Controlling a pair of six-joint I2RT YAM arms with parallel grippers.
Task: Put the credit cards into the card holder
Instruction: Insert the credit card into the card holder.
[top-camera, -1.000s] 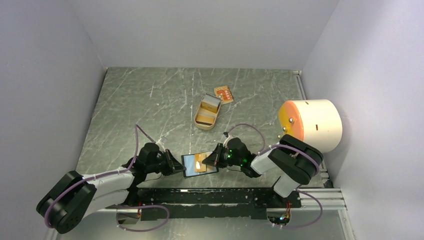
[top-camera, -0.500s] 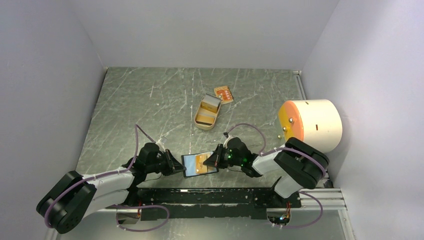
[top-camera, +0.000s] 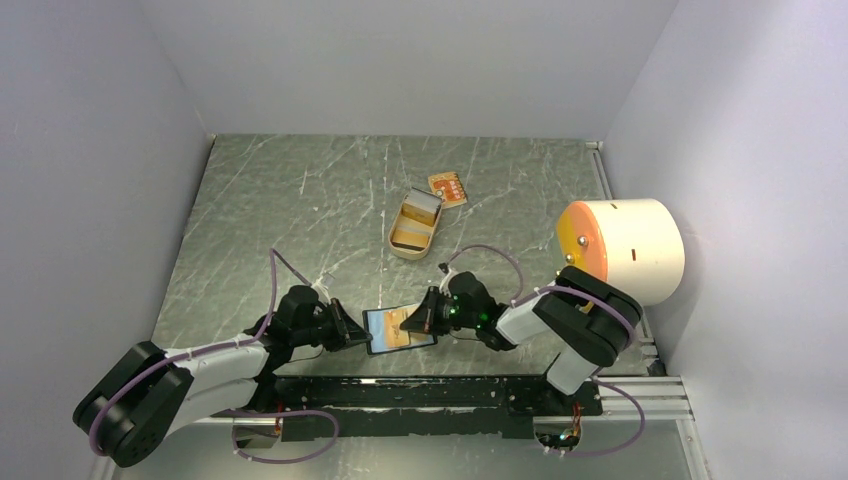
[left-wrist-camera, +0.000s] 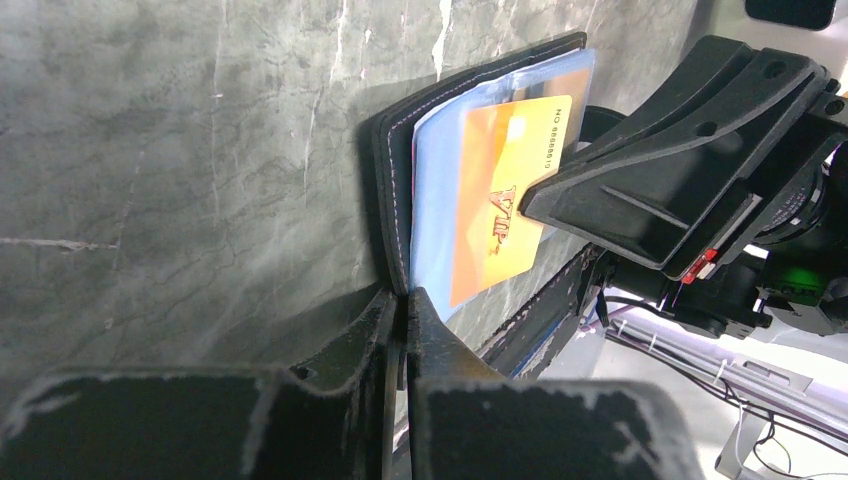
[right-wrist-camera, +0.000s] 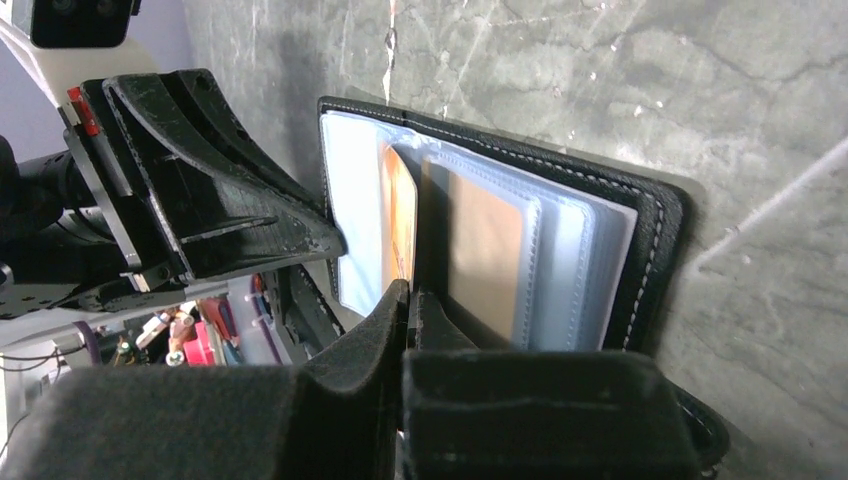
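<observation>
The black card holder (top-camera: 383, 345) lies open near the table's front edge, its blue lining up. My left gripper (top-camera: 358, 336) is shut on its left edge (left-wrist-camera: 395, 170), fingertips pinched together (left-wrist-camera: 405, 295). My right gripper (top-camera: 424, 318) is shut on a tan-orange credit card (left-wrist-camera: 500, 190), which lies over the blue sleeves with its left part in among them (right-wrist-camera: 398, 215). Another tan card (right-wrist-camera: 485, 250) shows through a clear sleeve. A second orange credit card (top-camera: 447, 188) lies flat at the back, beside the tin.
A tan-gold oblong tin (top-camera: 413, 227) sits mid-table with something pale grey in its far end. A white cylinder with an orange face (top-camera: 625, 250) stands at the right wall. The black rail (top-camera: 420, 392) runs just in front of the holder's near edge.
My right gripper has edged slightly left with the orange card, sliding it a little further over the holder. The left gripper and the holder have stayed put.
</observation>
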